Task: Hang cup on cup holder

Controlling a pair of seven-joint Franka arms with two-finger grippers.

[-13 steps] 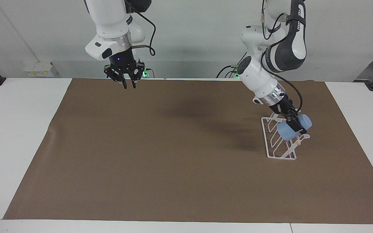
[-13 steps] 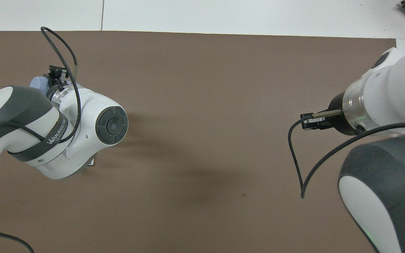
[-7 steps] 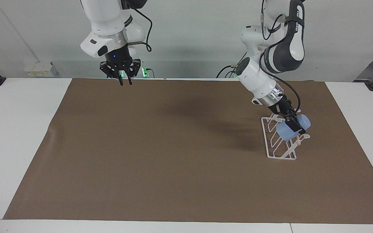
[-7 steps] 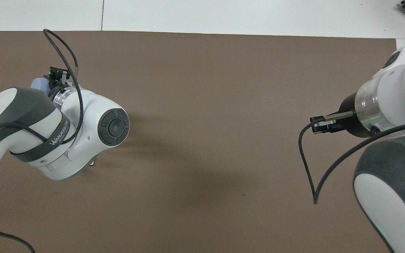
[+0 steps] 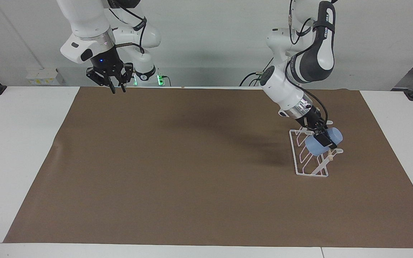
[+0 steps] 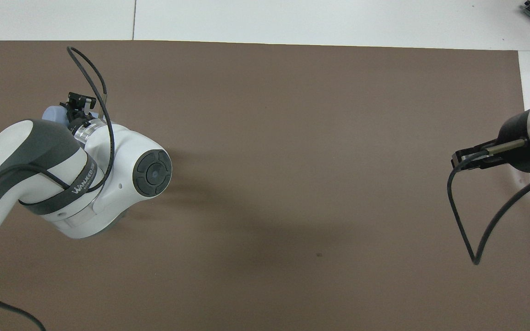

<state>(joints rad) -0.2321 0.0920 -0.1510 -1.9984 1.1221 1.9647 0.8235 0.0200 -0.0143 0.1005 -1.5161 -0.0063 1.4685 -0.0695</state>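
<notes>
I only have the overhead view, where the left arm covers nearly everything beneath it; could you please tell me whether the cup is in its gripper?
Observer: Yes, the left gripper is shut on the cup, which lies tilted on its side.
Operator: Thank you. Where is the cup holder?
Observer: The cup holder stands directly under the cup, on the brown mat; I cannot tell whether they touch.
Operator: And the right gripper?
Observer: The right gripper hangs raised over the mat's edge nearest the robots, holding nothing; that arm is moving.
</notes>
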